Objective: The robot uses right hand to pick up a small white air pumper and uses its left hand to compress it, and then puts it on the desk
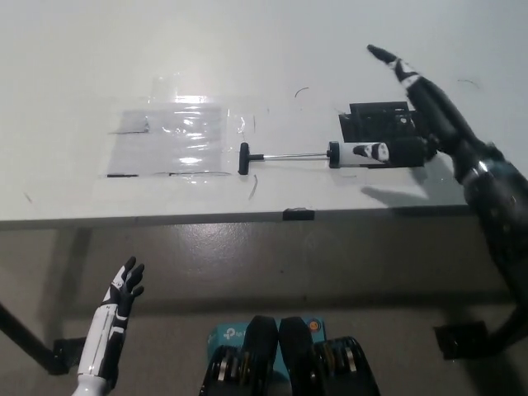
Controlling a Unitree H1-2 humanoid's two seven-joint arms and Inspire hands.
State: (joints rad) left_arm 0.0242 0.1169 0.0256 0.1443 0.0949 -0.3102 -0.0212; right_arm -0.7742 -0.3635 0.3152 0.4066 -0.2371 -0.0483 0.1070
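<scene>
- Setting: a robotics lab or test room, not a home.
- Bench (99,49): plain white top, scuffed with dark pen-like marks, bare apart from test items.
- Clear plastic sheet (177,140): taped flat to the bench surface.
- Black marker patch (384,124): fixed on the bench top as a placement zone.
- Floor (247,264): plain grey-brown, hard, uncarpeted.

Lighting was bright and flat from overhead, with glare off the clear plastic sheet (177,140), a soft shadow on the table (82,74) under the right hand (421,107), and everything slightly soft.
</scene>
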